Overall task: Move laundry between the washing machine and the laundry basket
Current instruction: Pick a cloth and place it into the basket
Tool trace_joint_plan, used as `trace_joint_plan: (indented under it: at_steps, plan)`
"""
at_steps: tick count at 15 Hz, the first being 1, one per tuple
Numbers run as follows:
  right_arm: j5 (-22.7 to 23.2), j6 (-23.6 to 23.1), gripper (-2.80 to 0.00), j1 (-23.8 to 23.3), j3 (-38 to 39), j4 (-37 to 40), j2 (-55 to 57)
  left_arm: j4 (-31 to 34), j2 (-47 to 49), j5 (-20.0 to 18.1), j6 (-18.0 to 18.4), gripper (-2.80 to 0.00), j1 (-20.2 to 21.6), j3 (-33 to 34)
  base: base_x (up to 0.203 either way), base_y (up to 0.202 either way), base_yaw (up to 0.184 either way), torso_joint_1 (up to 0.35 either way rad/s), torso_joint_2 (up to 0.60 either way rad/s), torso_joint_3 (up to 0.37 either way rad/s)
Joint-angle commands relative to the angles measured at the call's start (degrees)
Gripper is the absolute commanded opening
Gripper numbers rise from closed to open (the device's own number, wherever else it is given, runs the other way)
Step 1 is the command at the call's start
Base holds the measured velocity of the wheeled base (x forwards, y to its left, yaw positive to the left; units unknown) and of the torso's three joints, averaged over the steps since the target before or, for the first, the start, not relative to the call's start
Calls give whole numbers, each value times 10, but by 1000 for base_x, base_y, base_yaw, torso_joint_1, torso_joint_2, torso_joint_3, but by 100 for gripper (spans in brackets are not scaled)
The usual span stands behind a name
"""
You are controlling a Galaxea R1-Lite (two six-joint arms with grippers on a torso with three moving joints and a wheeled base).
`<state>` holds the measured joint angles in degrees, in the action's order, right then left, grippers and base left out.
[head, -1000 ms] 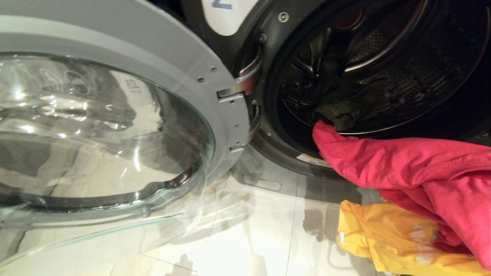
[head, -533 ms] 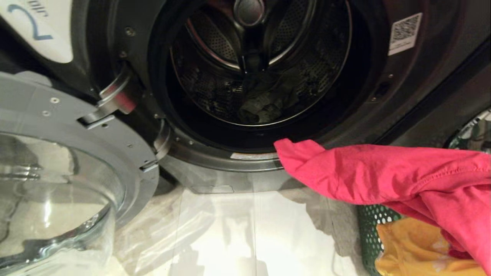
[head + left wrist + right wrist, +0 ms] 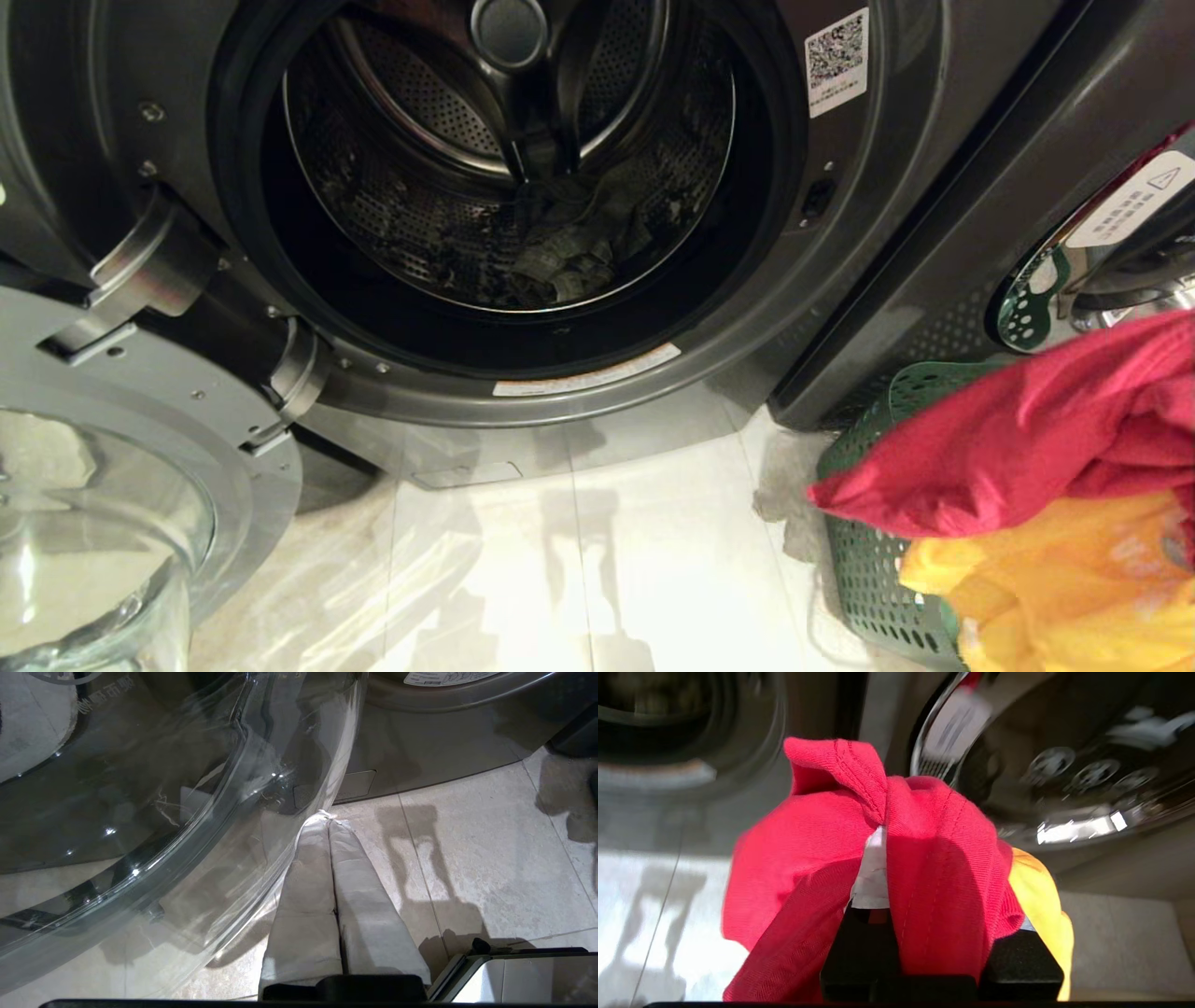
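Red cloth [image 3: 1008, 448] over green basket [image 3: 864, 560]

Pale fabric-wrapped fingers [image 3: 322, 891], black hand mounts

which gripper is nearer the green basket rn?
Right. The right gripper is shut on the red cloth that hangs over the laundry basket. The left gripper is shut and empty beside the open glass door, across the floor from the basket.
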<state>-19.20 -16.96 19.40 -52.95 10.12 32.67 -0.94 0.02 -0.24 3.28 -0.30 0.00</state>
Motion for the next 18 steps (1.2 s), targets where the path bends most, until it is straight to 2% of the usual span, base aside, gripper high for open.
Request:
trace_joint_plan:
  at_steps: [1, 4, 6, 11, 15, 18]
  plan:
    - [-11, -1, -280, 0, -61, 1, 49, 0, 0, 0, 1, -280, 0, 3, 0, 0, 0, 0, 0, 0]
    - [-62, -4, -280, -14, -146, 1, 107, 0, 0, 0, 1, -280, 0, 3, 0, 0, 0, 0, 0, 0]
    - [-72, -4, -280, -31, -144, 2, 111, 0, 0, 0, 1, -280, 0, 3, 0, 0, 0, 0, 0, 0]
    - [-109, 2, -280, -46, -46, 1, 94, 0, 0, 0, 0, -280, 0, 3, 0, 0, 0, 0, 0, 0]
    - [-168, 49, -280, -77, 53, -1, 90, -1, 0, 2, -7, -280, 0, 3, 0, 0, 0, 0, 0, 0]
    - [-180, 86, -280, -96, 92, -1, 98, -2, 0, 2, -7, -280, 0, 3, 0, 0, 0, 0, 0, 0]
